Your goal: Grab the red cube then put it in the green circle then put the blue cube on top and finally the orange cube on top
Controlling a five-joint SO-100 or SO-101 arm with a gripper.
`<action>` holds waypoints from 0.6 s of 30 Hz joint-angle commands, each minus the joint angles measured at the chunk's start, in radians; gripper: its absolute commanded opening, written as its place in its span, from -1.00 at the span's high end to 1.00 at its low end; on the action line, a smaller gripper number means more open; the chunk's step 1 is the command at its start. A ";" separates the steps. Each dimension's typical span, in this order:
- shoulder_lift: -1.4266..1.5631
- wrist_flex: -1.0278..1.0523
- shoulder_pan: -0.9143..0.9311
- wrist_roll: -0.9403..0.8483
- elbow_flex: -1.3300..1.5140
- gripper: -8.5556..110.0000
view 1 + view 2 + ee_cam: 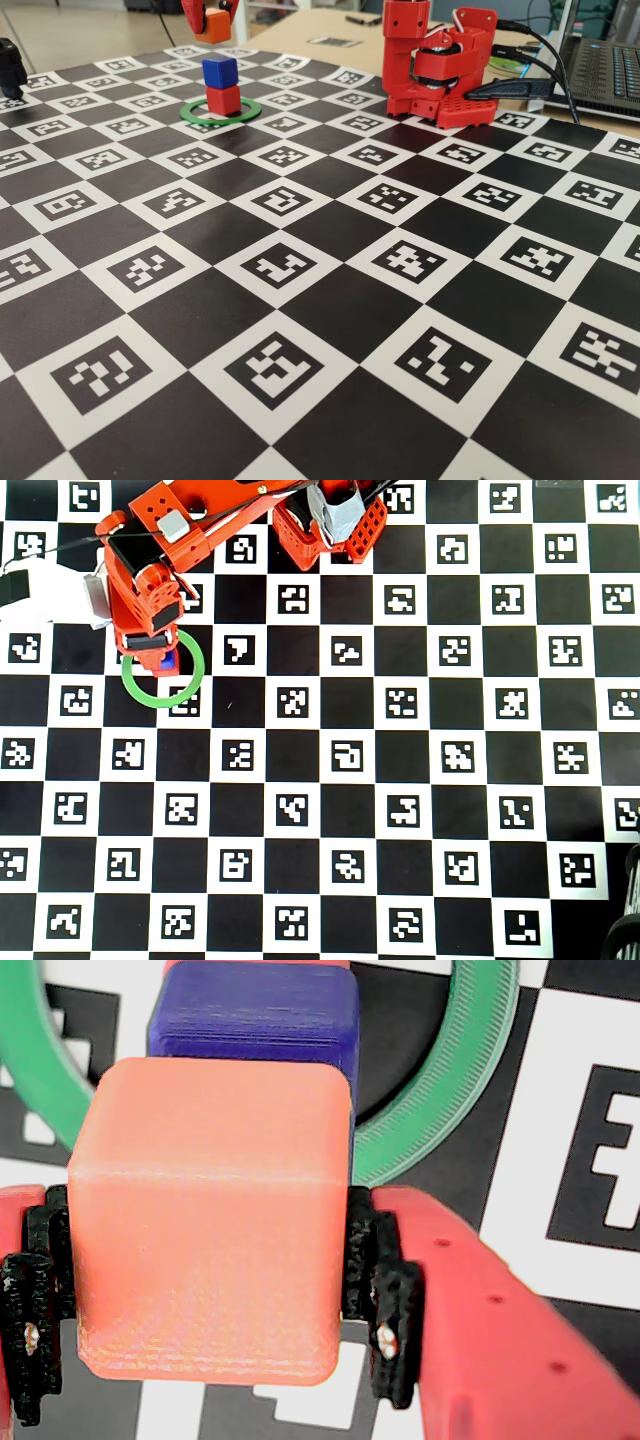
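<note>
Tool cropped at the fixed view's top edge; red cube partly hidden overhead.

The table [330, 330] is covered by a black-and-white checkerboard mat [400, 780] whose white squares each carry a small black coded marker. Lying flat on the mat, the green circle [247, 111] sits directly beneath the jaws, partly hidden by them in the overhead view. Inside the ring, the red cube [224, 100] rests on the mat, below and just ahead of the jaws in the wrist view's sense. The arm's red base [440, 75] stands at the mat's far edge, well apart from the jaws.
</note>
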 commanded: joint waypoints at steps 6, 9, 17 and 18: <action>0.107 -0.008 0.003 0.000 0.026 0.79; 0.107 -0.018 -0.002 0.011 0.037 0.79; 0.109 -0.040 -0.008 0.046 0.041 0.79; 0.107 -0.041 -0.008 0.049 0.043 0.79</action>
